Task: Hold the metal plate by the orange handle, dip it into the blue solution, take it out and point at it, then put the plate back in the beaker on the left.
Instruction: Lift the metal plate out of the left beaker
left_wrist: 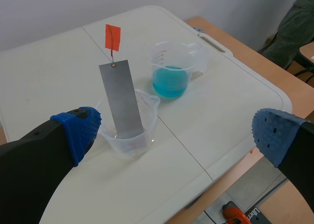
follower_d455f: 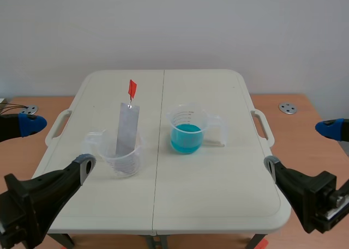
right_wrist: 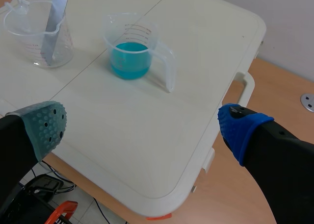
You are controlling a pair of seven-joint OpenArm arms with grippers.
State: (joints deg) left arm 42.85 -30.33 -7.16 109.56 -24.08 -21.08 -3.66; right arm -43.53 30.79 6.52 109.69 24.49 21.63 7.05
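Grey metal plate (follower_d455f: 127, 130) stands tilted in the clear left beaker (follower_d455f: 108, 153), its orange handle (follower_d455f: 132, 88) uppermost, near the blue solution (follower_d455f: 186, 138). Thin, stiff and probably light, it looks best pinched by that small tab. The left gripper (left_wrist: 176, 136) and right gripper (right_wrist: 142, 128) hover wide open, holding nothing.

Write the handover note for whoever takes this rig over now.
Left claw: open, empty, touching nothing. Right claw: the same.
Grey flat metal plate stands leaning in the clear plastic left beaker, small orange handle on top. Clear plastic handled beaker of blue solution sits to its right, apart.
Done: nothing yet, by the layout.
Left: grasp handle, dip plate, lift out, point at it, return it to left beaker.
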